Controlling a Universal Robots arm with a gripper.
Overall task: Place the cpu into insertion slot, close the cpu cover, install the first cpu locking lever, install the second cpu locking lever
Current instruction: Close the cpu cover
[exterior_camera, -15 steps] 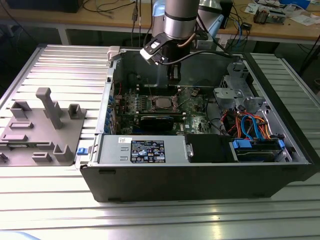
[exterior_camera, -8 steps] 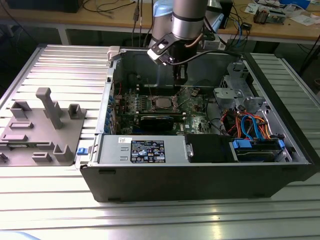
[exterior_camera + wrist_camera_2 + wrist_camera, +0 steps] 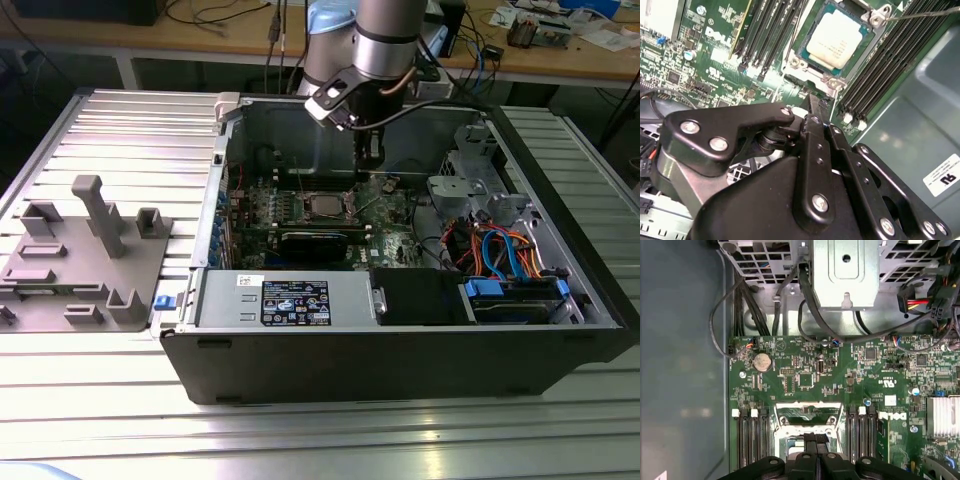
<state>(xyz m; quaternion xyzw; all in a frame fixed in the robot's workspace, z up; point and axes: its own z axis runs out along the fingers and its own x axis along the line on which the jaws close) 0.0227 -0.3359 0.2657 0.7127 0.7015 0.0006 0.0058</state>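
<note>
The cpu [image 3: 837,37] is seen seated in the slot [image 3: 802,50]; the pincer [image 3: 815,104] is held just beside that slot, closed tight, nothing gripped. The cover [image 3: 810,406] is best pressed down squarely. The cpu's face is given by the second wrist view, cables [image 3: 720,315] beyond the slot by the first wrist view.

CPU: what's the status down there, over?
Claw shut, at the insertion slot's edge. Cpu seated in it, cpu cover framing it. Nothing blocking seen.
</note>
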